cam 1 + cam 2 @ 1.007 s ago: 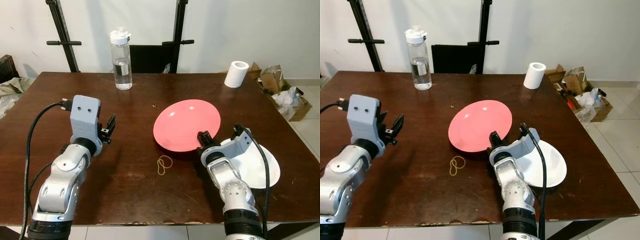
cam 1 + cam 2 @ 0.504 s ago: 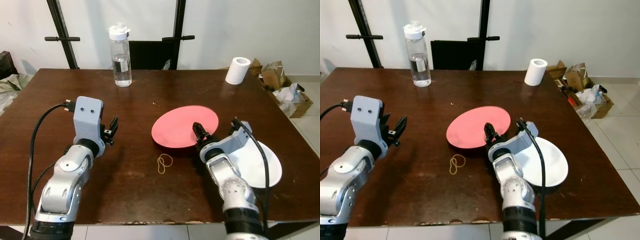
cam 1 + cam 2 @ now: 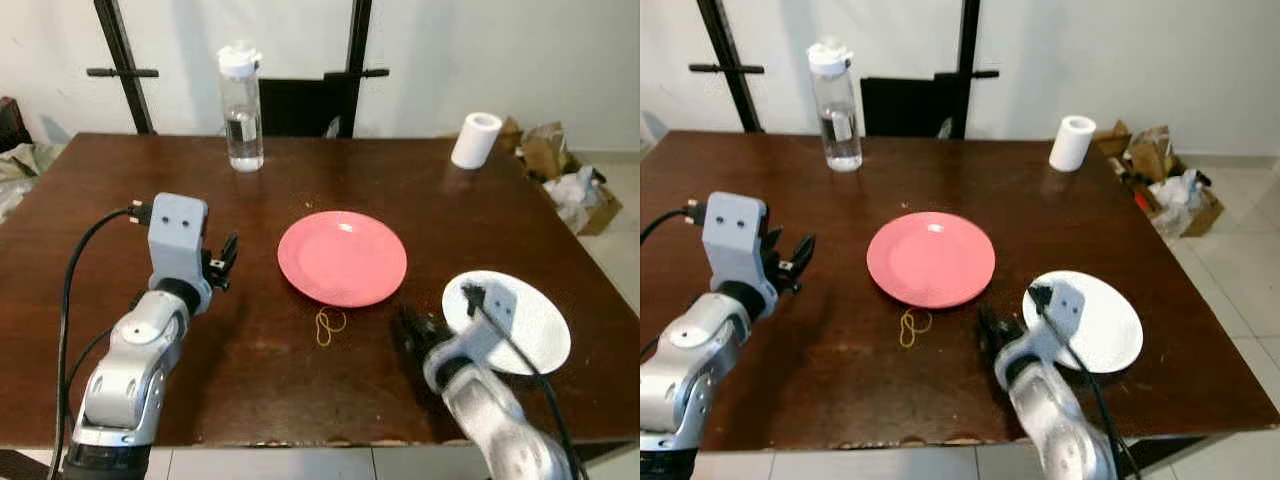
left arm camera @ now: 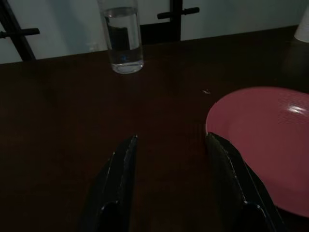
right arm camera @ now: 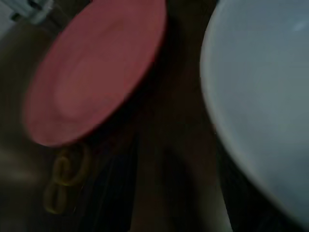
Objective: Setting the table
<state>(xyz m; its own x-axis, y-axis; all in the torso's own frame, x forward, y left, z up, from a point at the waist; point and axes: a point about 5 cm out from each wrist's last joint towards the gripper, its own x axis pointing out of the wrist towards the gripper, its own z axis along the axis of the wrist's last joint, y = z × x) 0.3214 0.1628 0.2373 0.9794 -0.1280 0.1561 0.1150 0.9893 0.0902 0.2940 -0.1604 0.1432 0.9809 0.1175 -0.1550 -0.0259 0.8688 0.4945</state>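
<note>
While the pink plate (image 3: 342, 257) lies flat, both end effectors (image 4: 176, 183) gape empty

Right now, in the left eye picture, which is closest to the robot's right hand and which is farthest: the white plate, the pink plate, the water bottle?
From the right gripper:
1. White plate, just beside it, on its right.
2. Pink plate, a bit farther, in the table's middle.
3. Water bottle, farthest, at the table's far edge.

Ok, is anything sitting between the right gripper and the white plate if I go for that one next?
Nothing visible does. The right gripper sits just left of the white plate, with bare table between them. The rubber band and pink plate lie on its other side.
</note>
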